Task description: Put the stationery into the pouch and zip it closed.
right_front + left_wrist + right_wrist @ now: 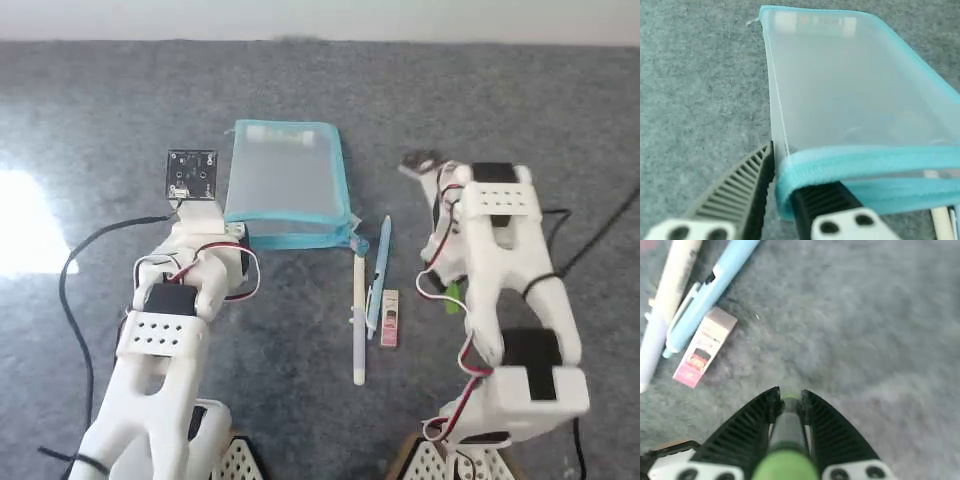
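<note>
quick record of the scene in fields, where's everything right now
pouch: on the table with its near end lifted, zip mouth facing the arms
left claw: shut on the pouch's zip corner
right claw: shut on a green marker
loose on table: white pen, blue pen, eraser, between the arms

We see a frosted, translucent pouch [280,180] trimmed in turquoise on a mottled grey tabletop [100,100]. The cream pen [359,320] fades to pale lilac, the blue pen [379,275] is sky-coloured, and the eraser [389,318] is pink and white. The marker [785,437] is bright green. The left tool [785,170] and right tool [789,396] share black ribbed fingers and white bodies.
</note>
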`<move>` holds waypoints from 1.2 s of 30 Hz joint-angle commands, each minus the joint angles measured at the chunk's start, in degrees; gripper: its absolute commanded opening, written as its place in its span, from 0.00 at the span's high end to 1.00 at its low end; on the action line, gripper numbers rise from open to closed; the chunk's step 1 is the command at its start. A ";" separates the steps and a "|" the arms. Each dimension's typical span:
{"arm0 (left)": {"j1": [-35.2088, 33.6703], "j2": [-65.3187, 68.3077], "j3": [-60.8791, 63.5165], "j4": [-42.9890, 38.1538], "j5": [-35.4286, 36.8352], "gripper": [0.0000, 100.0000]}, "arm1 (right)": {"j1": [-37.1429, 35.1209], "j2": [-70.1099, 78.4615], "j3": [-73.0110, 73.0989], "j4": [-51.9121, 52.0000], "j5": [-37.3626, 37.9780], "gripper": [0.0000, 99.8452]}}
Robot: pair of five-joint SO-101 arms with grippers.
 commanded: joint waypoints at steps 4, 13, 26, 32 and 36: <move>-0.44 0.70 -1.01 -0.53 1.05 0.99 | -3.91 0.84 7.12 -13.05 0.44 0.91; -0.18 0.88 -1.10 -0.70 1.05 0.99 | -4.44 -22.11 21.54 -20.35 -6.07 0.90; -0.18 0.62 -0.75 -0.44 0.97 0.99 | -4.88 -28.97 35.96 -30.81 -8.79 0.90; -0.18 0.70 -0.75 -0.44 0.97 0.99 | -4.70 -23.87 35.96 -34.59 -8.79 0.85; -0.18 0.70 -0.75 -0.44 0.97 0.99 | -4.62 -19.21 34.90 -35.38 -8.70 0.76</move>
